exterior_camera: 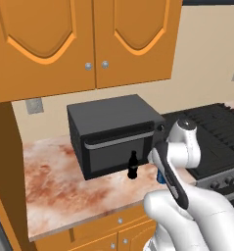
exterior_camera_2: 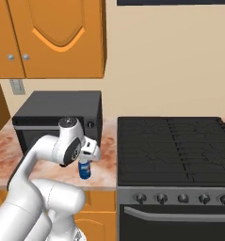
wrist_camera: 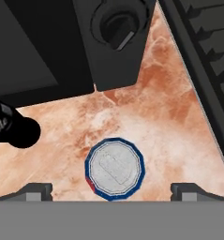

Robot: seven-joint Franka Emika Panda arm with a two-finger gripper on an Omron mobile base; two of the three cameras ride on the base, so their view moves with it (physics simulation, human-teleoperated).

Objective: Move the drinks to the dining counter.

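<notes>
Hovering with the gripper (wrist_camera: pixel 111 190) straight above the blue can (wrist_camera: pixel 115 169), jaws standing wide apart and gripping nothing, one fingertip showing to each side of the can's silver lid. Looking down along the hand at the marbled worktop (wrist_camera: pixel 155 117), with the can standing upright just off the front corner of the black microwave (wrist_camera: pixel 62 42) and beside the stove (wrist_camera: pixel 202 56).

Judging the can as light, stiff and thin-walled, with a smooth round side likely to slip or twist under a glancing pinch; calling for a straight drop, pads on opposite sides around mid-height, and a firm but not crushing squeeze. Taking hold by the lid rim looks poor: too little surface there.

Seeing the dark bottle (exterior_camera: pixel 132 165) standing upright in front of the microwave door, near the can but apart from it. Judging it taller, narrower and easier to topple; probably rigid and a little heavier; best taken around the body below the neck, keeping it upright.

Counting: two drinks in all, one can and one bottle, both on the worktop under the orange wall cabinets (exterior_camera: pixel 84 39). One microwave, one stove. Neither drink lifted yet.
</notes>
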